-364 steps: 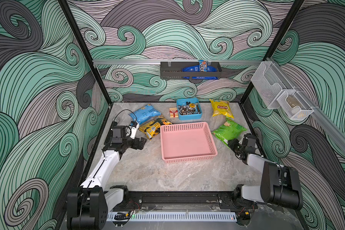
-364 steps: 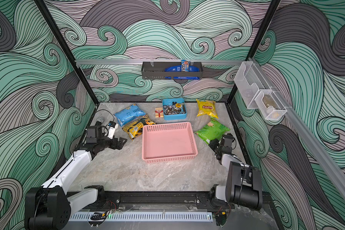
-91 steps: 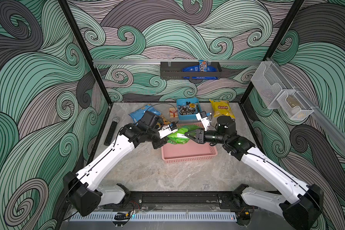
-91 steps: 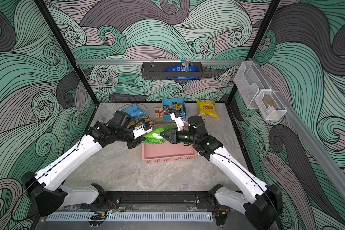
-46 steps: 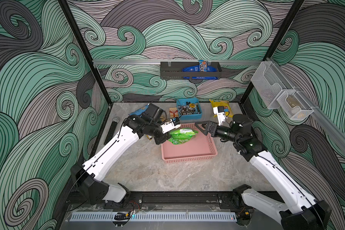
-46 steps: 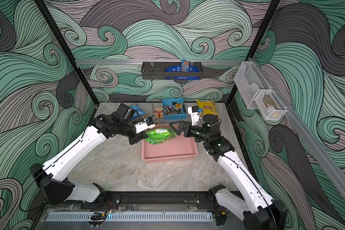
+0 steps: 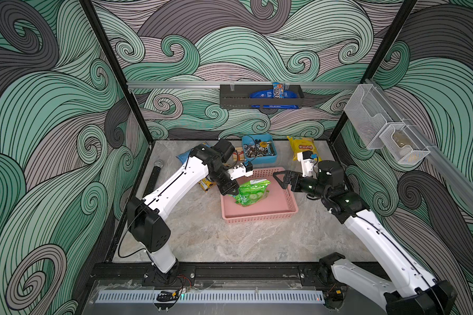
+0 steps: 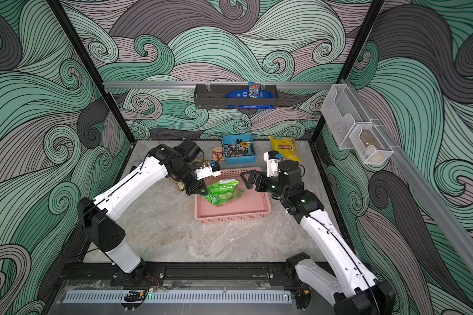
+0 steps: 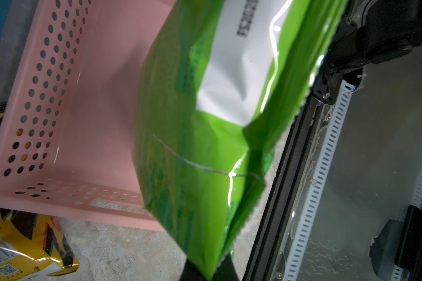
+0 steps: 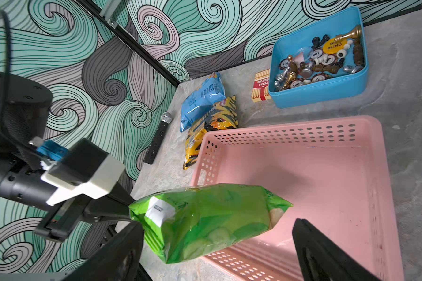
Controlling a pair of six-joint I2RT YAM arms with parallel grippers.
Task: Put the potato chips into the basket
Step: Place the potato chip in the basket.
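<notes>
Green chip bag, corner buried in left claw, blue bag behind arm

Marble tabletop — pink basket, blue tray, yellow bag, microphone.

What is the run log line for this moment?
left gripper: shut on green bag, above basket | right gripper: open, empty | yellow bag, black-and-yellow bag, light blue bag: outside basket

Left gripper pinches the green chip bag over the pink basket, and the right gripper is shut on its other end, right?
No: the right gripper is open, not closed on the green chip bag, as the right wrist view shows. The left gripper does pinch it over the pink basket.
</notes>
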